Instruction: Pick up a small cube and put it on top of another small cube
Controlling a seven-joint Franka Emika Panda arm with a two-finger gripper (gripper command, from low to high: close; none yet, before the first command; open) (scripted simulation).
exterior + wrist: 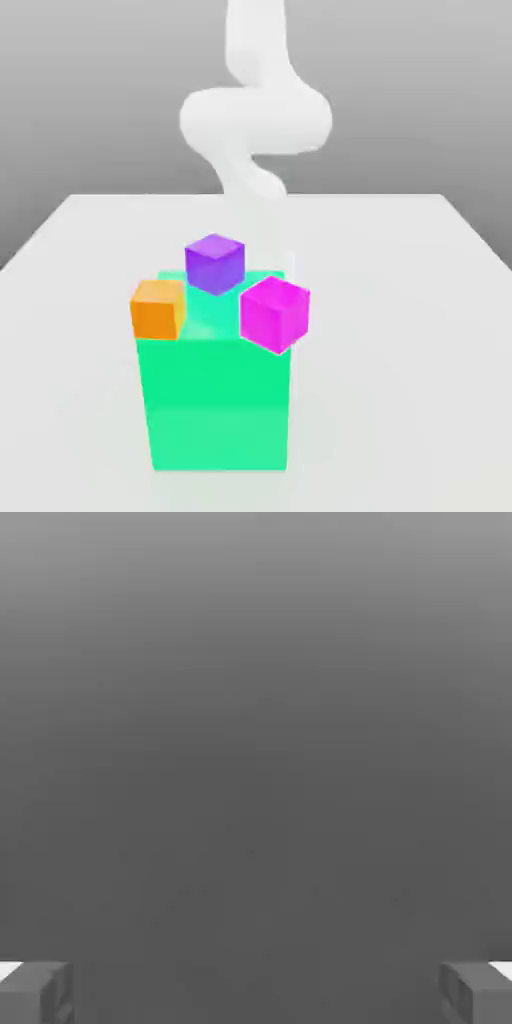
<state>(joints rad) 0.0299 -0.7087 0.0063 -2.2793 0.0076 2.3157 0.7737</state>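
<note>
"What's nearest?"
"That glossy green block (pixel 220 405). Orange plastic-looking cube (pixel 157 311) and magenta cube (pixel 272 316) by its front corners; purple cube (pixel 214 265) towards its back edge."
"Gripper (pixel 256 994)?"
"Wide, empty. Where its target cube is, I can't tell; locate that, then descend squarely."
</note>
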